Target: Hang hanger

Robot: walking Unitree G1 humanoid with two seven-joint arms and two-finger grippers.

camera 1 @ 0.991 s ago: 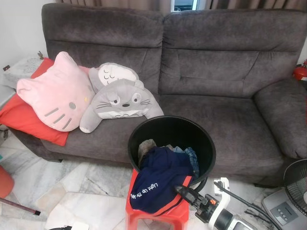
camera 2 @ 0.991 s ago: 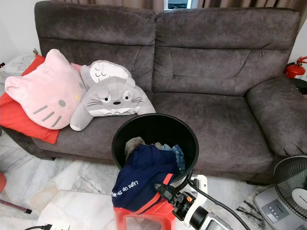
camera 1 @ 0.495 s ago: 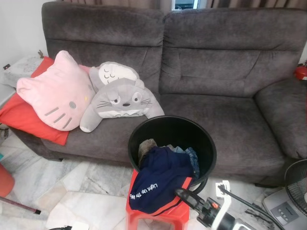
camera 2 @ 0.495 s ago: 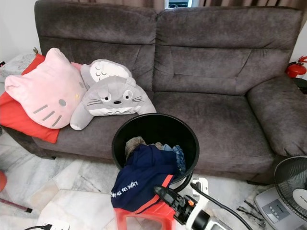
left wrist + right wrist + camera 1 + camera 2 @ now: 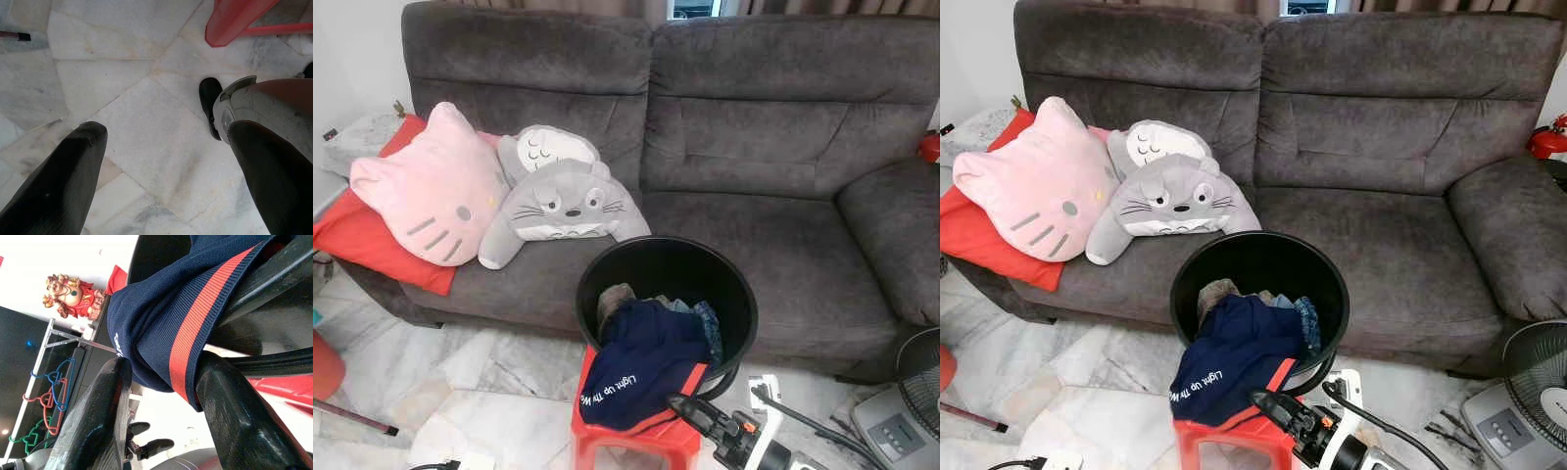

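The right wrist view catches coloured hangers point(image 5: 49, 396) on a metal rack point(image 5: 36, 377). The right hand point(image 5: 161, 387), fingers parted, straddles the navy shirt point(image 5: 641, 367) draped over the black bucket point(image 5: 734, 294) of clothes. The left hand point(image 5: 166, 161) hangs open above marble floor point(image 5: 132, 98).

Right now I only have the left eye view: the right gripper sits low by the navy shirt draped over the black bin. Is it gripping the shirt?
Observer: No. The right wrist view shows the right gripper open, its fingers astride the navy shirt's red-striped hem.
Operator: Any hangers around?
Observer: Yes, blue, red and green hangers hang on a metal rack beyond the shirt.
Operator: And the left gripper?
Observer: The left gripper is open, pointing down at the marble floor near a red stool leg.
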